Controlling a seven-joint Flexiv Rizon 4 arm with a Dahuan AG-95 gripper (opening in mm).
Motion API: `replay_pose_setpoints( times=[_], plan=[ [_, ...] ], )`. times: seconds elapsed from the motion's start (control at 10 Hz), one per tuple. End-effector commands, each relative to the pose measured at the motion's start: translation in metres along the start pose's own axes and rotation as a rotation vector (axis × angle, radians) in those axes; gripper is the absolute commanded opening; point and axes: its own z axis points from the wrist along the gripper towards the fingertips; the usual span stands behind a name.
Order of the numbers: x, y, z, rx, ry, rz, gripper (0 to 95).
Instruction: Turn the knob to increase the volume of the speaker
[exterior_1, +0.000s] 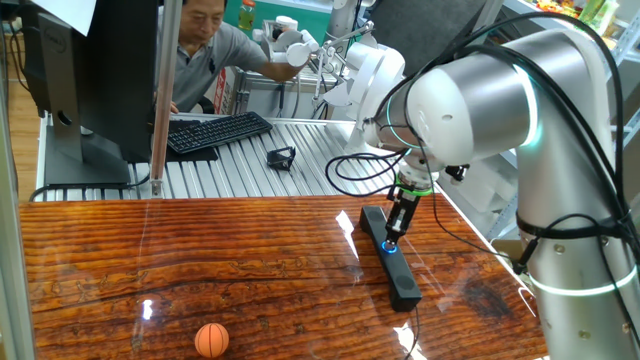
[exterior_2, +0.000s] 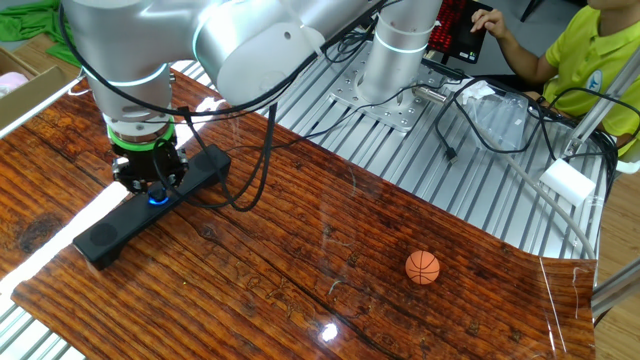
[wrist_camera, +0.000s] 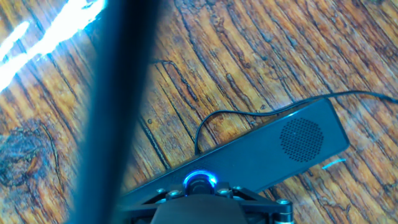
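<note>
The speaker (exterior_1: 402, 278) is a long black bar lying on the wooden table; it also shows in the other fixed view (exterior_2: 98, 236) and the hand view (wrist_camera: 298, 140). Its knob (exterior_1: 390, 245) glows blue near the bar's middle and shows in the other views too (exterior_2: 157, 198) (wrist_camera: 200, 181). My gripper (exterior_1: 392, 236) points straight down onto the knob (exterior_2: 157, 187). In the hand view the gripper (wrist_camera: 200, 188) has its fingers closed on either side of the glowing knob.
An orange ball (exterior_1: 211, 340) (exterior_2: 422, 267) lies on the wood away from the speaker. A keyboard (exterior_1: 215, 131) and a black clip (exterior_1: 281, 157) sit behind on the metal bench, and a person sits beyond it. The speaker's cable (wrist_camera: 208, 121) loops beside it.
</note>
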Motion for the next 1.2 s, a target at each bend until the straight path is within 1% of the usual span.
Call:
replay_pose_setpoints(
  times=[0.1,0.6,0.9,1.1,1.2],
  plan=[
    [-0.0003,-0.0002,0.0002,-0.005,-0.006,0.013,0.0],
    [-0.0004,0.0,0.0003,-0.008,-0.007,0.021,0.0],
    [-0.0005,0.0,0.0004,0.008,0.015,-0.007,0.0],
    [-0.0005,0.0001,0.0004,0.007,0.016,-0.011,0.0],
    [-0.0006,0.0,0.0004,0.011,0.015,-0.01,19.0]
  ],
)
